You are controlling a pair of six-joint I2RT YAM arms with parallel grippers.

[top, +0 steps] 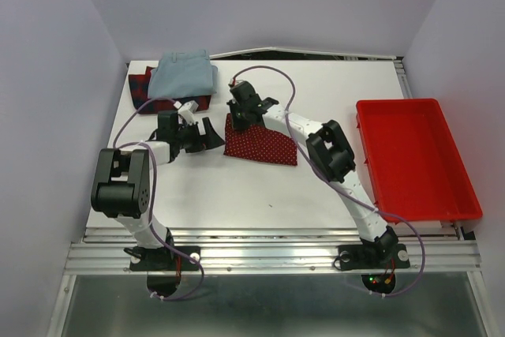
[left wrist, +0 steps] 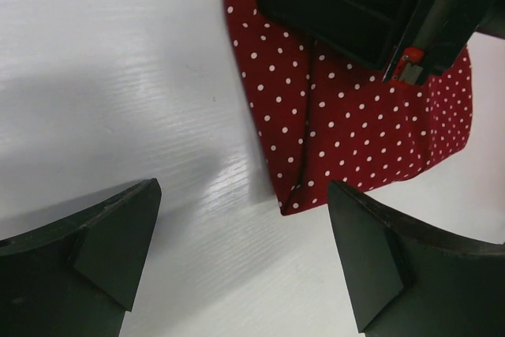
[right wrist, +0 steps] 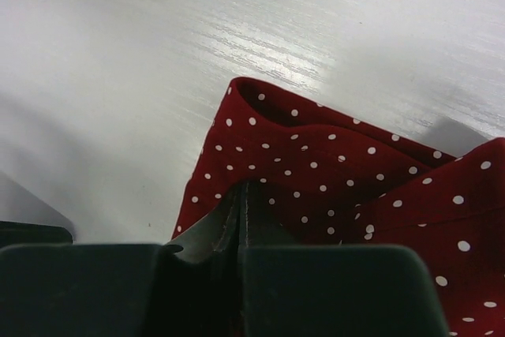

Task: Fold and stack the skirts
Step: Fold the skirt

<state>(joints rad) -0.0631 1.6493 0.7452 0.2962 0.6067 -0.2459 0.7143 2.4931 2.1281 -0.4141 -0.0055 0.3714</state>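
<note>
Dark red cloth with small white dots: the dotted skirt lies flat and folded on the white bench, near its middle. In the top view it shows as a rough four-sided shape.

Right hand: shut, resting on the far left edge of the dotted skirt. In the right wrist view the fingers are pressed together with no fold of the dotted cloth pinched between them. The rest of the garment spreads on the bench beyond.

Left hand: released, jaws spread wide, nothing between them. It sits over bare bench just left of the dotted skirt. In the left wrist view one corner of that skirt lies ahead of the gap, and neither finger touches it.

Pale blue skirt: folded, at the far left corner of the bench, resting on top of the plaid skirt. The plaid cloth shows around its left and near edges. How the plaid skirt is folded cannot be told.

Bright red plastic tray: at the right side of the bench, well apart from all three garments.
</note>
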